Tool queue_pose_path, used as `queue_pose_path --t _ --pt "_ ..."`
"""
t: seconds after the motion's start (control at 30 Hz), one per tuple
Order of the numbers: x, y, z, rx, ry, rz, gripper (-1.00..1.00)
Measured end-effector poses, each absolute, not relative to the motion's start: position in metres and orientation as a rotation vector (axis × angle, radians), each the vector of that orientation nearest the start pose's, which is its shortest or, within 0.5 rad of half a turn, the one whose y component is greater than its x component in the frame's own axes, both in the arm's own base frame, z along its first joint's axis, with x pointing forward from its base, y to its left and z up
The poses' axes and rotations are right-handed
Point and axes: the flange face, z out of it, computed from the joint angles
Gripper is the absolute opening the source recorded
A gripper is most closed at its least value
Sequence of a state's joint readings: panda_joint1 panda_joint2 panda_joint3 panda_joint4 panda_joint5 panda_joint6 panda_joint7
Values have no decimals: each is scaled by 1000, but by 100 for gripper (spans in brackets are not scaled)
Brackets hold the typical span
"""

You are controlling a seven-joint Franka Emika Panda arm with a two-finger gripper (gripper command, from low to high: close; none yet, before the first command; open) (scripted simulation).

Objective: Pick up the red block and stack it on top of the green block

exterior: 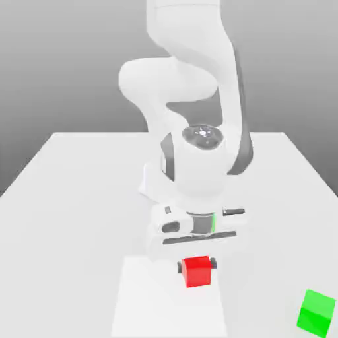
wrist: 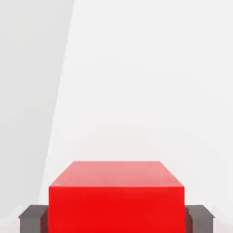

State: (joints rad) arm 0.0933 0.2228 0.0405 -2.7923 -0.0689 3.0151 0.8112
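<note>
The red block (exterior: 197, 271) sits low over the white table, between the two dark fingertips of my gripper (exterior: 197, 266), which is shut on it. In the hand view the red block (wrist: 116, 198) has a dark finger (wrist: 32, 218) pressed against each side. The green block (exterior: 316, 312) lies apart on the table, toward the exterior view's right and nearer the front edge.
The white table (exterior: 79, 198) spreads around the arm, with open surface on the exterior view's left and behind. The arm's white body (exterior: 198, 165) rises straight above the red block.
</note>
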Motion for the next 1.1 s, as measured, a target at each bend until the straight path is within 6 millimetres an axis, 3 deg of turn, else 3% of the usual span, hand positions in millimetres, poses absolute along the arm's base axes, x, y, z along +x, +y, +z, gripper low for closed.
queue_pose_path --t 0.1,0.33,0.4,0.43,0.5,0.67,0.83,0.97,1.0,1.1 --pt "364 56 146 -2996 943 -1 -100" --pt "366 57 204 -2998 940 0 -100" --pt "381 64 212 -2999 938 3 -100" --pt "390 75 214 -3008 911 5 -100" --pt "402 117 219 -3043 788 8 -100" --pt "437 183 231 -3072 663 9 -100" --pt "459 253 241 -3093 544 3 -100" --pt "462 265 194 -3096 528 0 -100" --pt "461 265 186 -3096 527 0 100" --pt "461 265 186 -3096 527 0 100"
